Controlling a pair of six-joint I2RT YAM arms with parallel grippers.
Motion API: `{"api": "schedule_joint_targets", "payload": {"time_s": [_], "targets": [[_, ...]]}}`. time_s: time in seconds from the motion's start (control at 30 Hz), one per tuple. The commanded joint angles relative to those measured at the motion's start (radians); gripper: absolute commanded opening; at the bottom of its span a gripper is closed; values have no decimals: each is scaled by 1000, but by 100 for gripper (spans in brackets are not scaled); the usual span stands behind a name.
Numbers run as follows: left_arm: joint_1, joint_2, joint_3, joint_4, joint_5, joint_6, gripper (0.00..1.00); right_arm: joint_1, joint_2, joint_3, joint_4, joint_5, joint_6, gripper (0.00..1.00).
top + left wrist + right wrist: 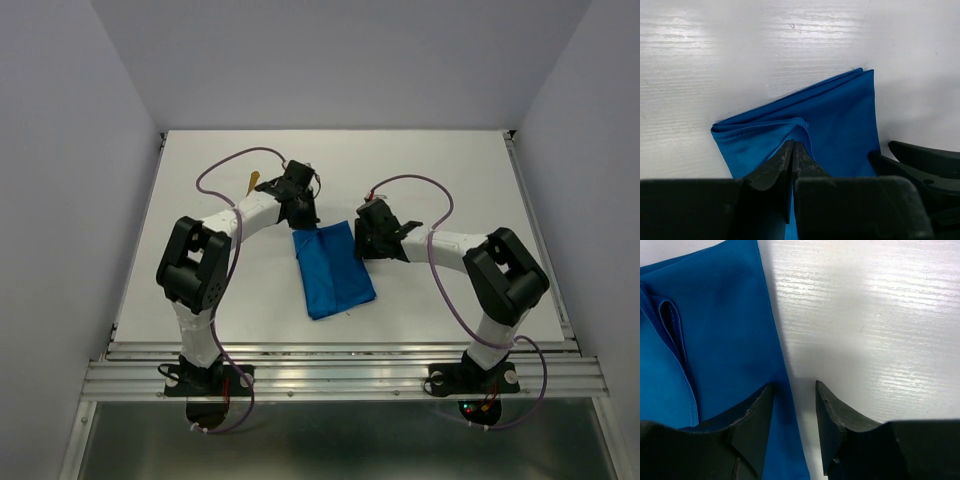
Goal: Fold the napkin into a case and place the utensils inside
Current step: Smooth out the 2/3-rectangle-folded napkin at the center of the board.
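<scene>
The bright blue, plain cloth napkin (335, 272) lies folded into a narrow layered rectangle at the middle of the white, wood-grained table (450, 180). Its long sides run from far to near, with the near end swung slightly to the right. In the left wrist view a loose upper layer curls into a raised ridge near one short end.

The left gripper (303, 218), a black two-finger unit, hovers above the far left corner of the napkin. Its fingers (782, 162) stand almost together, with only a thin slit between them and their tips above the cloth. Whether a layer is pinched in that slit cannot be told.

The right gripper (372, 243) is at the far right edge of the napkin. Its jaws stand apart and straddle that edge: one finger (757, 412) is over the blue cloth and the other is over bare table. Nothing is clamped between them.

A slim golden-orange utensil (254, 183) shows beyond the left arm. It is well apart from the napkin and partly hidden by the arm, and its type is too small to tell.

Purple cables (215, 170) loop above both arms.
</scene>
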Motion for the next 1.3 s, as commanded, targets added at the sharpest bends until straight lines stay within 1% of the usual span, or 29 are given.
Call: {"api": "schedule_joint_targets", "payload": {"time_s": [0.0,0.03,0.1,0.13,0.2,0.27,0.37,0.5,0.6,0.83,0.93,1.03,1.17,1.2,1.27], "targets": [[-30,-52,45,-39,-46,-9,20,-8,3,26,13,-2,-20,41],[-35,-49,45,-39,-50,-12,21,-8,1,24,13,-2,-20,39],[-52,-38,57,-48,-60,-15,29,-8,-2,22,15,0,-13,35],[-59,-34,64,-53,-61,-15,32,-8,-3,21,15,-2,-13,35],[-79,-8,90,-82,-124,-15,39,-8,-5,21,16,-7,-12,35],[-90,11,114,-106,-174,-30,41,-8,-7,22,16,-8,-12,35],[-107,20,122,-102,-193,-41,47,-8,-11,22,19,-13,-10,35],[-122,60,142,-103,-219,-43,48,-8,-14,21,21,-23,-9,35],[-133,90,156,-111,-250,-52,45,-8,-23,13,22,-25,-1,35],[-147,133,182,-126,-304,-50,43,-8,-34,-2,27,-36,6,35],[-148,153,194,-131,-310,-50,37,-8,-37,-7,33,-39,8,35],[-150,164,197,-133,-313,-50,34,-8,-37,-5,35,-45,6,35],[-148,180,215,-142,-313,-50,24,-8,-34,-4,35,-50,6,35],[-150,184,219,-146,-313,-52,17,-8,-34,-7,36,-50,8,34],[-148,189,226,-151,-313,-52,10,-8,-36,-10,41,-56,10,31]]}}
